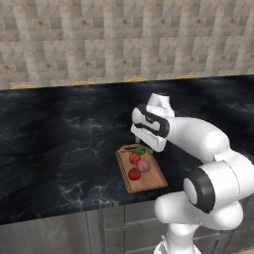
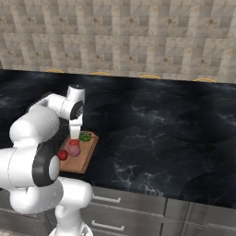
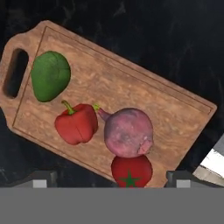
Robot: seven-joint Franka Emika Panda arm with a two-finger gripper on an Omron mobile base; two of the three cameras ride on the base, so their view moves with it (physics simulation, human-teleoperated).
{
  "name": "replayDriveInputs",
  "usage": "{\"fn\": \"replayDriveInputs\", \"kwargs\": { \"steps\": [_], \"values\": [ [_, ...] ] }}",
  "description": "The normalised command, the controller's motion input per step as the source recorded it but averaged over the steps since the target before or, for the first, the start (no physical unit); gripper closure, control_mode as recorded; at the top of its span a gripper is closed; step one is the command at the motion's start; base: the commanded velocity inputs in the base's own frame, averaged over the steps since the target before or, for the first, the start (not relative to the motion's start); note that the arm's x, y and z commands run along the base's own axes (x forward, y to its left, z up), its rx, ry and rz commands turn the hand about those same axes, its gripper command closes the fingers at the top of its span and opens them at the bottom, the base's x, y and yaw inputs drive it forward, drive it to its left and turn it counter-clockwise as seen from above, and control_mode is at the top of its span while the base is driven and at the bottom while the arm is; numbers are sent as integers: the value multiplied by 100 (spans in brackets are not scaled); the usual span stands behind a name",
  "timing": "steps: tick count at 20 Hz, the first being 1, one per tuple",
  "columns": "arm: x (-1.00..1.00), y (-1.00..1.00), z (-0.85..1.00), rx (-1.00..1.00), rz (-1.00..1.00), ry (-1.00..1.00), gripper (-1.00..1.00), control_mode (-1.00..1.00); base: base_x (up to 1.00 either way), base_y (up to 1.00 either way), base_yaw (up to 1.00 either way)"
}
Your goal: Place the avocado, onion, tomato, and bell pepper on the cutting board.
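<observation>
Wooden cutting board (image 3: 131,94), brown, directly below my end effector (image 3: 107,179), on the black marble worktop (image 3: 153,35). Contents: avocado (image 3: 50,75) beside the handle slot; bell pepper (image 3: 77,124); onion (image 3: 128,132) touching tomato (image 3: 131,170), nearest my fingertips (image 3: 41,179). End effector released, fingers spread wide, grasping nothing, hanging above the board.

1. The left base view looked forward and down from behind the arm, over the tabletop (image 1: 59,149).
2. The right base view did likewise; both shared the cutting board (image 1: 149,182).
3. The hand view looked close down onto that board.
</observation>
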Motion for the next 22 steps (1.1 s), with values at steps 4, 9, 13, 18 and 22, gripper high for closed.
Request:
{"fn": "replayDriveInputs", "kwargs": {
  "steps": [4, 9, 13, 18, 22],
  "values": [
    [-31, -4, 0, 3, 0, -36, -100, -100, 0, 0, 0],
    [-13, -6, 9, 7, -1, -6, -100, -100, 0, 0, 0],
    [-70, 22, 0, -2, 0, -37, -100, -100, 0, 0, 0],
    [-64, 5, 3, 0, -5, -47, -100, -100, 0, 0, 0],
    [-52, 0, 0, 0, -3, -50, -100, -100, 0, 0, 0]
  ]
}}
